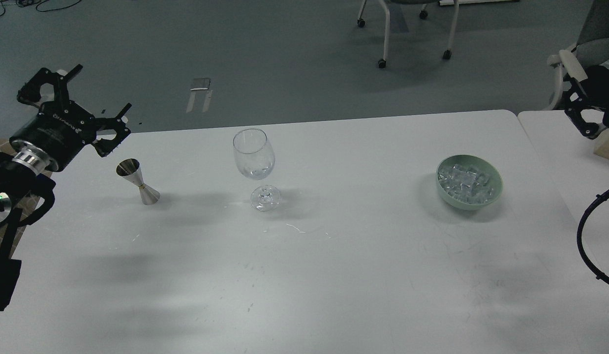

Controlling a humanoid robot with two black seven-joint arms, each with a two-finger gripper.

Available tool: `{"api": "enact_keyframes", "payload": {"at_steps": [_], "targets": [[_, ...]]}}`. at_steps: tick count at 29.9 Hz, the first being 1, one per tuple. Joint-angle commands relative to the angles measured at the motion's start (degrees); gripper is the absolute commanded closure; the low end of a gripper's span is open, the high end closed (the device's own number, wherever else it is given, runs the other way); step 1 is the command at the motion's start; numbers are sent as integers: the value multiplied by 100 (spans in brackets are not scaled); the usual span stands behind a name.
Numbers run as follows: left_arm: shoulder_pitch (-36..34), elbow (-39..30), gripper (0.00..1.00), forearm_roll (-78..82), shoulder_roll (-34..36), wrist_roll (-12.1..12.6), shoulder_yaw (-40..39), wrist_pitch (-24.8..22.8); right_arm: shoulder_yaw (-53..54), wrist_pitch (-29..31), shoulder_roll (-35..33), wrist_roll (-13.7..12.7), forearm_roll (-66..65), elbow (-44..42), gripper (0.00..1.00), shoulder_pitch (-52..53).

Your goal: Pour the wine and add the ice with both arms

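A clear, empty wine glass (pixel 254 156) stands upright at the table's middle back. A steel jigger (pixel 138 182) stands on the table to its left. My left gripper (pixel 90 96) is open and empty, raised above and to the left of the jigger, clear of it. A pale green bowl (pixel 496 191) at the right holds a heap of ice cubes (pixel 464 182). My right gripper (pixel 586 122) sits small and dark at the far right edge, beyond the bowl. Its fingers cannot be told apart.
The white table (pixel 304 275) meets a second white table (pixel 550 147) at the right, with a tan box (pixel 608 147) on it. A black cable loop (pixel 584 246) hangs at the right edge. Wheeled chairs (pixel 412 29) stand on the floor behind.
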Motion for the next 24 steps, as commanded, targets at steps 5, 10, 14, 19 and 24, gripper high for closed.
{"api": "enact_keyframes", "payload": {"at_steps": [5,10,14,19,24], "targets": [[-1273,770,2,39,-254,-231,2,1245,5,6,-69,0,-2,6,0,28],[-1284,787,2,66,-298,-1300,11,894,-4,-11,-87,0,-2,6,0,28],[-1301,1068,2,66,-403,-1717,378,770,-48,-20,-104,-26,-28,-21,0,63],[-1485,1077,2,-13,-430,-1700,732,840,-74,-46,-96,-26,-239,-3,0,221],[-1845,1506,2,57,-456,-1849,802,797,-153,-204,-52,-35,-266,6,0,336]]}}
